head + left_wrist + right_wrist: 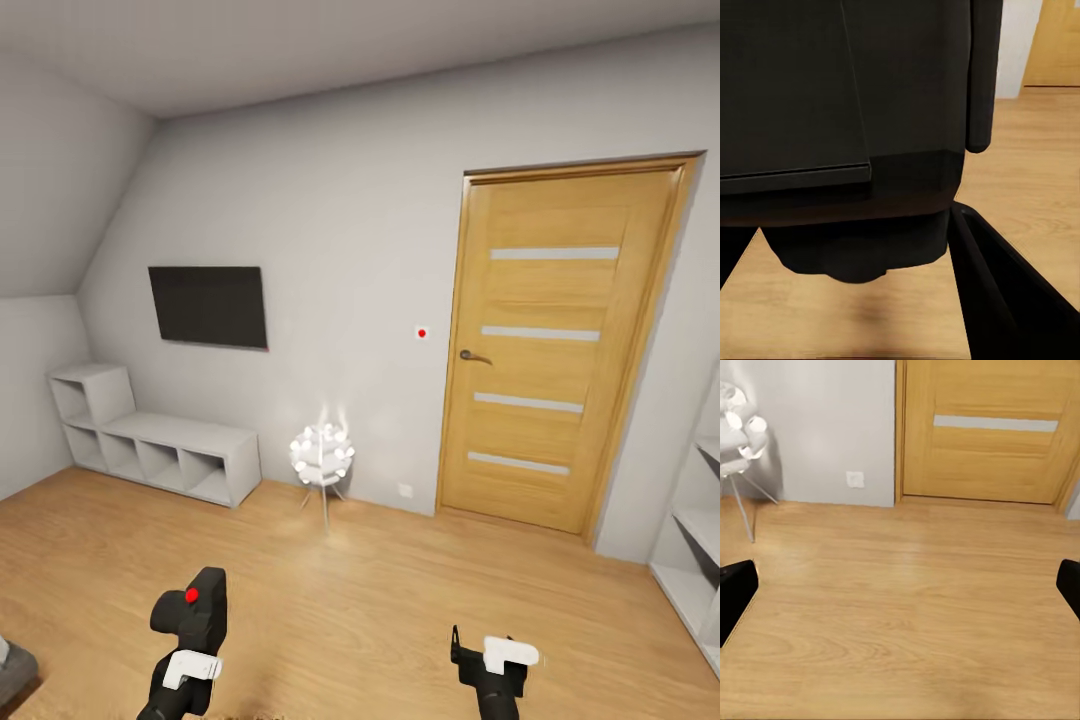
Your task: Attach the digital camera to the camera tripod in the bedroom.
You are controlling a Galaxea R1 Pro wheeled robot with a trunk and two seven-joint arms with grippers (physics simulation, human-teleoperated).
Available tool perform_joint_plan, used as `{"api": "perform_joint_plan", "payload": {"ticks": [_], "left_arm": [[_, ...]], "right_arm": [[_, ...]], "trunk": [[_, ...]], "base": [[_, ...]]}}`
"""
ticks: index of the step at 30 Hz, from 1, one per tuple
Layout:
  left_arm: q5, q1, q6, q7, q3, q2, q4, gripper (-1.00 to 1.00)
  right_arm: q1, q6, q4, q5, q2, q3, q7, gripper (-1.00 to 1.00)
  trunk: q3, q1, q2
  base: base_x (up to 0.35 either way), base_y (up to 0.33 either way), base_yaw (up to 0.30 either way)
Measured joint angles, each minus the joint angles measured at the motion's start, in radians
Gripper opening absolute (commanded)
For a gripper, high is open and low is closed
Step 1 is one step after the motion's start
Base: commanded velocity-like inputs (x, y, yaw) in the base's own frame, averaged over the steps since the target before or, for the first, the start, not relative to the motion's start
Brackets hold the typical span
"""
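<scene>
I'm facing a grey wall [330, 200] with a wood door [560, 340] on the right, a dark TV [208, 305] on the left over a low white shelf [150, 440], and a white globe lamp [322, 455] on thin legs between them. Wood floor [380, 590] all around.

The camera [195, 610] sits clamped in my left gripper [190, 655], low at my left, standing up above the wrist with its red button [192, 596] facing up (in the left wrist view it's just a black slab [847, 112] right against the lens). Left arm is low, angled upward.

Right gripper [900, 585] is spread wide, nothing in it, aimed at the floor before the door.
</scene>
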Motion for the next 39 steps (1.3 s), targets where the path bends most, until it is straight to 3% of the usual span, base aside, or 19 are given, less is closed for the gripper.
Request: {"api": "perform_joint_plan", "payload": {"ticks": [30,39], "left_arm": [[0.000,0.000,0.000,0.001,0.000,-0.002,-0.001,-1.00],[0.000,0.000,0.000,0.001,0.000,-0.001,-0.001,-1.00]], "right_arm": [[0.000,0.002,0.000,0.001,0.008,0.000,0.000,1.00],[0.000,0.002,0.001,0.001,0.008,0.000,0.000,1.00]], "trunk": [[0.000,0.000,0.000],[0.000,0.000,0.000]], "base": [[0.002,-0.002,0.286],[0.175,-0.193,0.286]]}}
